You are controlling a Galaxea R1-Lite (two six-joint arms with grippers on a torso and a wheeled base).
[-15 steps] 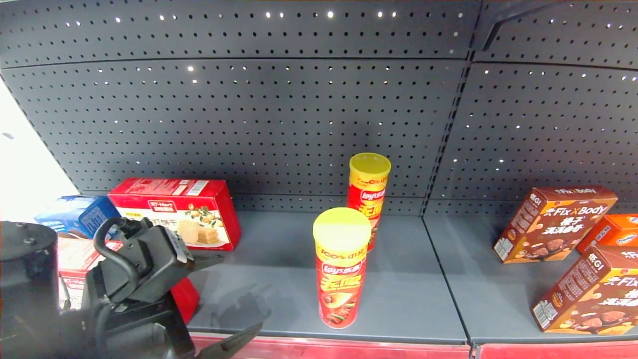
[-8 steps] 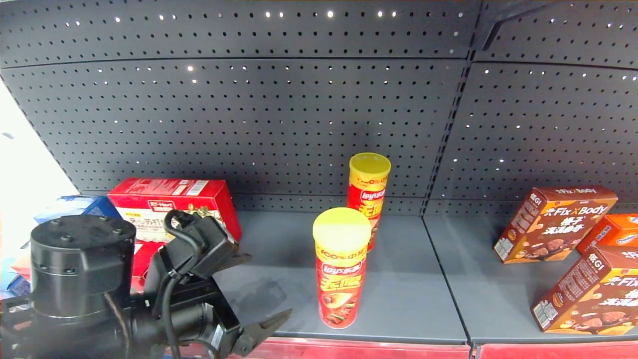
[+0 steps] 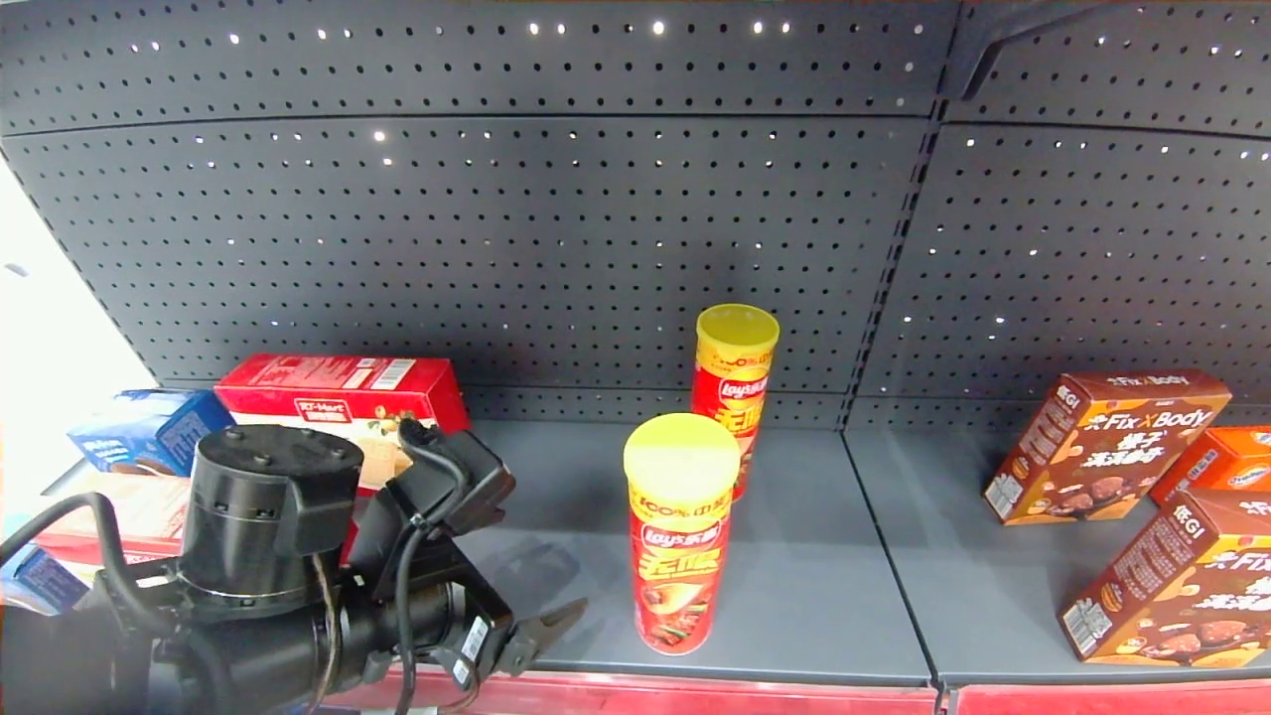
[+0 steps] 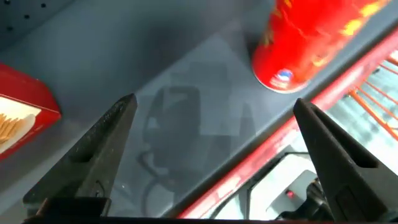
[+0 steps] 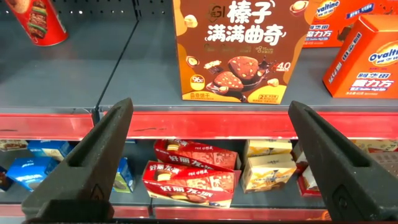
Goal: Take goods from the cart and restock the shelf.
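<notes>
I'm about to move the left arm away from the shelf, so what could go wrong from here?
The open, empty left gripper sits low at the front of the shelf, right beside the front can. That can stands near the edge, so a sideways swing could knock it off. The arm also crosses in front of the red box and might clip it.

bg: dark pegboard panel [image 3: 496,248] | red edge strip [image 3: 745,698] | bright glare [image 3: 40,328] left, poss. window
</notes>
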